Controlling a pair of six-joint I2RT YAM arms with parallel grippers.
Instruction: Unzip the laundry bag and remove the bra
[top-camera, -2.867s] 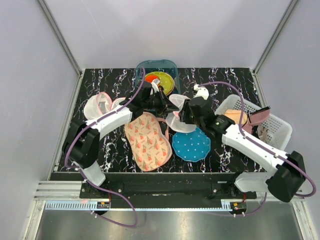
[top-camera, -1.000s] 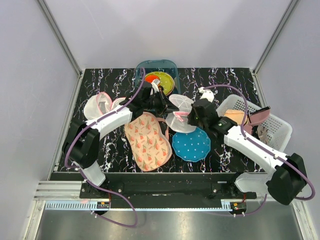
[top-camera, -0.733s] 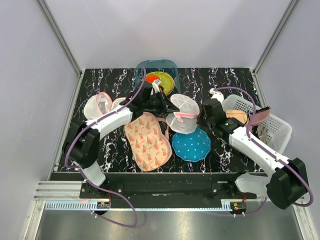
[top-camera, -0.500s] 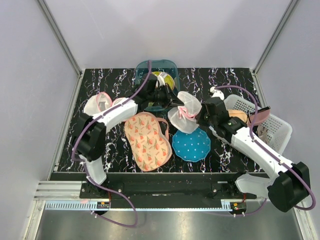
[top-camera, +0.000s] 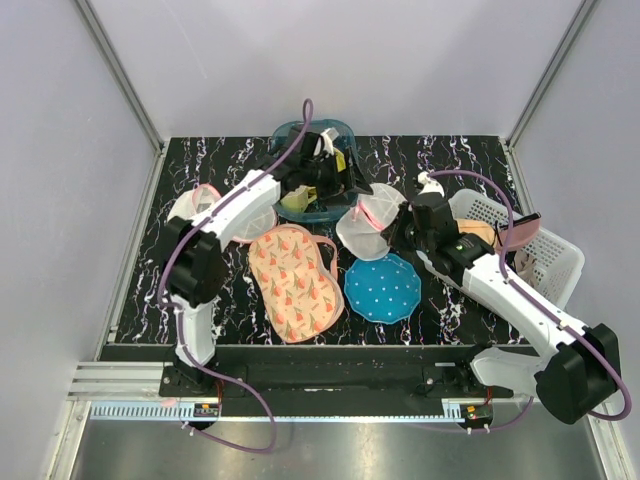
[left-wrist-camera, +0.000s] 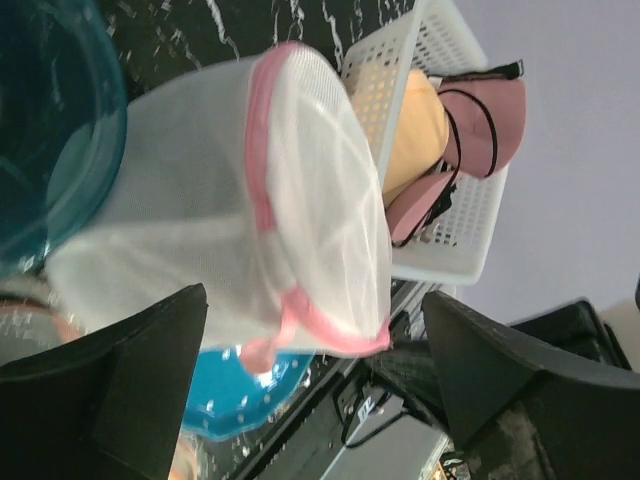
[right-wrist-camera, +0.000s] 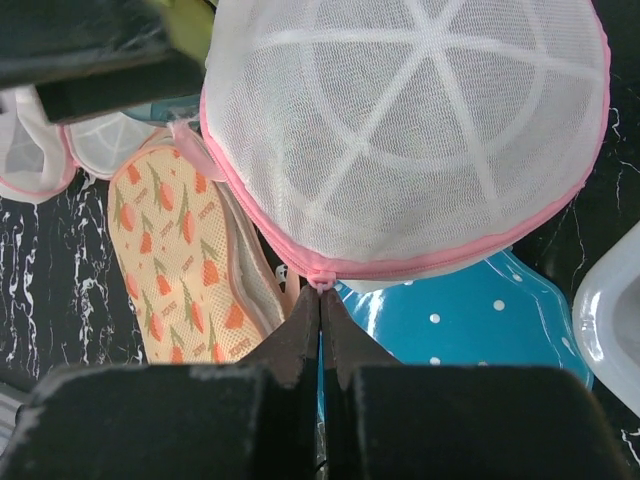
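Note:
The laundry bag (top-camera: 362, 222), a white mesh dome with pink zip trim, sits tilted at the table's middle, above the blue dotted mat (top-camera: 382, 288). My right gripper (top-camera: 398, 230) is shut on the pink zip pull (right-wrist-camera: 320, 281) at the bag's (right-wrist-camera: 410, 130) lower edge. My left gripper (top-camera: 350, 183) stands open just behind the bag, over the teal bowl (top-camera: 285, 135). In the left wrist view its fingers (left-wrist-camera: 110, 390) are wide apart, the bag (left-wrist-camera: 250, 190) lies beyond them, untouched. The bra is in the white basket.
A floral-print fabric piece (top-camera: 295, 280) lies left of the mat. Other mesh pouches (top-camera: 200, 208) sit at the far left. A white basket (top-camera: 548, 268) with peach and pink cloth items stands at the right.
My left gripper has let go of the bag, opened, and swung back over the teal bowl. The right gripper has closed on the zip pull, drawn rightward, and the bag tilted.

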